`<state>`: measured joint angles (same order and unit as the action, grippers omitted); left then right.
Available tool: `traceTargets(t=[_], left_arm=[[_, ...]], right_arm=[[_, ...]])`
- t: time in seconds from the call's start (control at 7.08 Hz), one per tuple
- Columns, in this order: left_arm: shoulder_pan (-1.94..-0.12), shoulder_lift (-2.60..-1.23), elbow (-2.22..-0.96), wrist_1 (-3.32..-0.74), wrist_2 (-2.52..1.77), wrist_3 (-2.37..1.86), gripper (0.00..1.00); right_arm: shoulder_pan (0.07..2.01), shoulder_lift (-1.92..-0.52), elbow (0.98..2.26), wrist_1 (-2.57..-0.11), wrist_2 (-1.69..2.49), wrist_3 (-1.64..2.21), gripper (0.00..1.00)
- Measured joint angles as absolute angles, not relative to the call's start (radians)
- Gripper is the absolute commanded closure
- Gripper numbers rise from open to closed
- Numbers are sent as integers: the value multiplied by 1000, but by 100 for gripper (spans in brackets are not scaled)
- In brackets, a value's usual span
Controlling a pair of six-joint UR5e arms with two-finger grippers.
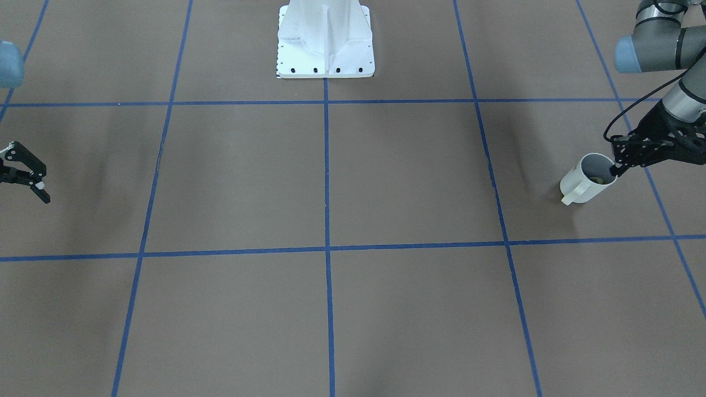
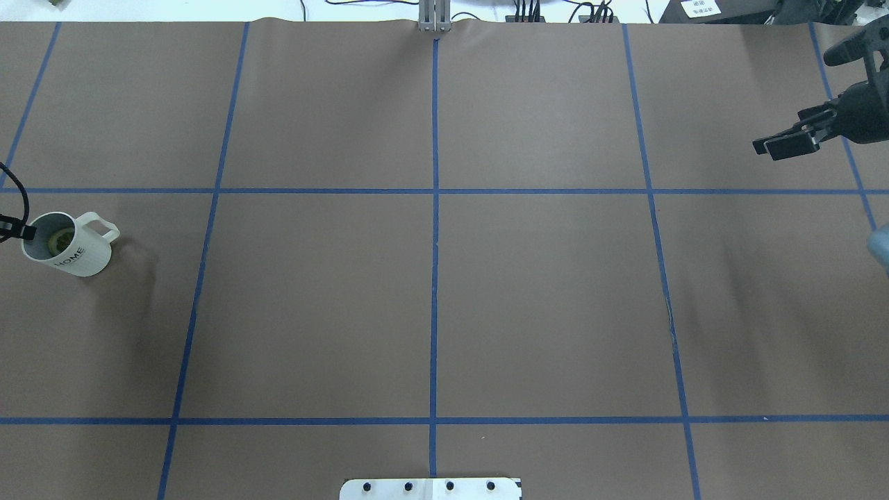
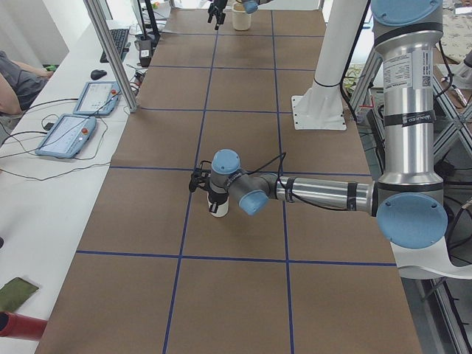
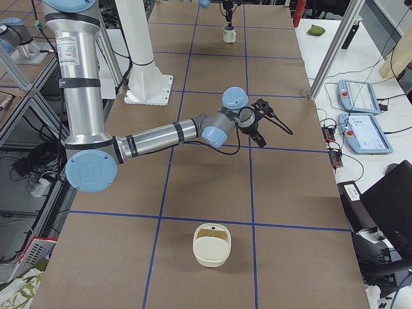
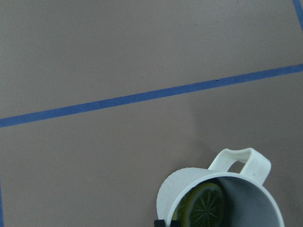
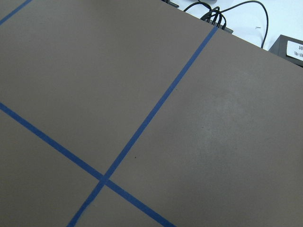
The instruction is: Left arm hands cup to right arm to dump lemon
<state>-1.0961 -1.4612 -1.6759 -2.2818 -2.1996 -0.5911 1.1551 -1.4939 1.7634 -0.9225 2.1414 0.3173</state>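
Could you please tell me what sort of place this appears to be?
Most likely a robotics lab: a brown table marked with a blue tape grid, two robot arms, and control tablets on a side bench.

Cream container on taped table

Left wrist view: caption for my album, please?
White cup with a lemon slice inside, brown table and blue tape line behind.

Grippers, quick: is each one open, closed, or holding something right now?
Left gripper: closed on the rim of the cup.
Right gripper: open, holding nothing.
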Motion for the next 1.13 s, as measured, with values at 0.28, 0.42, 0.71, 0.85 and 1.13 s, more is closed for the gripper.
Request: traceTargets(t=[0.28,0.42,0.71,0.85,1.13], left_arm=[[-1112,-1470,-1713,-2263,-2263,-594,100],[-1132,-1489,-1734,-2234,-2304,-601,100],[-1157,-1585,-1782,-2114,-2327,-714,100],[-1161,-1641,-1792,-2085,-2328,-829,100],[-1160,-1779,-1791,-2069,-2322,-1136,100]], right_arm=[[1155,-1486,1765,-885,2141,314,0],[1153,-1467,1761,-845,2142,312,4],[1140,-1416,1759,-801,2136,326,4],[1126,-1397,1761,-773,2110,342,2],[1068,-1348,1764,-713,1972,411,2]])
